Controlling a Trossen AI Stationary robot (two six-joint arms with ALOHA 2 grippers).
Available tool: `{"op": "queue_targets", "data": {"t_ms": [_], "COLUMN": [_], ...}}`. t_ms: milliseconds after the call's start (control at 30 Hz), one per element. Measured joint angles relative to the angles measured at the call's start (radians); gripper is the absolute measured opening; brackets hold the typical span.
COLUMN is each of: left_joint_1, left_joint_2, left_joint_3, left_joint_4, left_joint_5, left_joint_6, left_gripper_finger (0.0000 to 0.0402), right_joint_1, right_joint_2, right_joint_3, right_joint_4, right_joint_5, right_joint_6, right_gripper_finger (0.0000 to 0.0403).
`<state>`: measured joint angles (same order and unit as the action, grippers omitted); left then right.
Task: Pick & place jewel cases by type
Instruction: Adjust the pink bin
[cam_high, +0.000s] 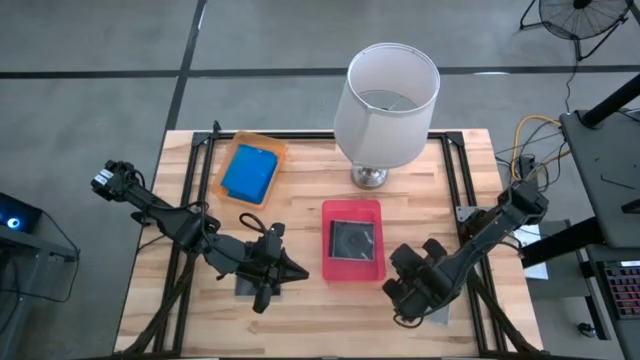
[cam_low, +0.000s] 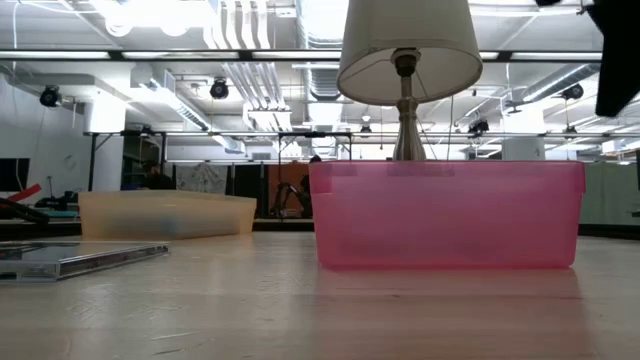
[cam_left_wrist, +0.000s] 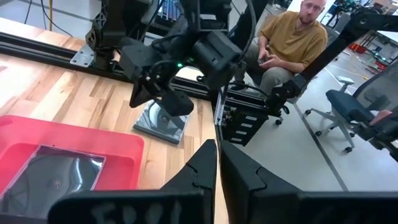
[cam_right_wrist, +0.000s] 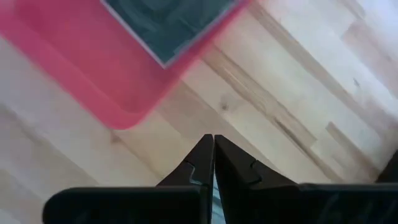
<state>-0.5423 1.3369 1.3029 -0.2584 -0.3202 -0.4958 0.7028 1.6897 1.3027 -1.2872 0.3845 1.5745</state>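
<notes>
A blue jewel case (cam_high: 250, 172) lies in the orange tray (cam_high: 226, 158) at the far left. A dark square jewel case (cam_high: 352, 240) lies flat in the pink tray (cam_high: 375, 212) at mid-table. Two more grey cases lie flat on the wood: one (cam_high: 243, 288) below my left arm, one (cam_left_wrist: 160, 121) near the front right. My left gripper (cam_left_wrist: 217, 155) is shut and hangs in the air, pointing toward the right arm. My right gripper (cam_right_wrist: 213, 146) is shut and points down beside the pink tray's near right corner, above the front-right case, with nothing between its fingers.
A white-shaded lamp (cam_high: 385, 100) stands at the far edge behind the pink tray. Black frame rails (cam_high: 455, 170) run along the table's sides. A seated person (cam_left_wrist: 292, 43) is beyond the table's right side. Bare wood lies between the two trays.
</notes>
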Motion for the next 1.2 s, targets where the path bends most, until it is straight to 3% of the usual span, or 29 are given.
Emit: {"op": "queue_targets", "data": {"t_ms": [400,600,900,1200], "left_joint_1": [0.000,0.000,0.000,0.000], "left_joint_2": [0.000,0.000,0.000,0.000], "left_joint_3": [0.000,0.000,0.000,0.000], "left_joint_4": [0.004,0.004,0.004,0.003], "left_joint_5": [0.000,-0.001,-0.001,-0.003], "left_joint_6": [0.002,0.002,0.001,0.000], "left_gripper_finger": [0.0000,0.0000,0.0000,0.0000], "right_joint_1": [-0.105,-0.166,-0.231,-0.300], "right_joint_2": [-0.019,-0.019,-0.019,-0.019], "right_joint_3": [-0.155,-0.216,-0.252,-0.293], "right_joint_4": [0.106,0.310,0.396,0.614], "right_joint_5": [-0.027,-0.046,0.020,0.078], "right_joint_6": [0.081,0.034,0.012,-0.063], "right_gripper_finger": [0.0008,0.0008,0.0008,0.0008]}}
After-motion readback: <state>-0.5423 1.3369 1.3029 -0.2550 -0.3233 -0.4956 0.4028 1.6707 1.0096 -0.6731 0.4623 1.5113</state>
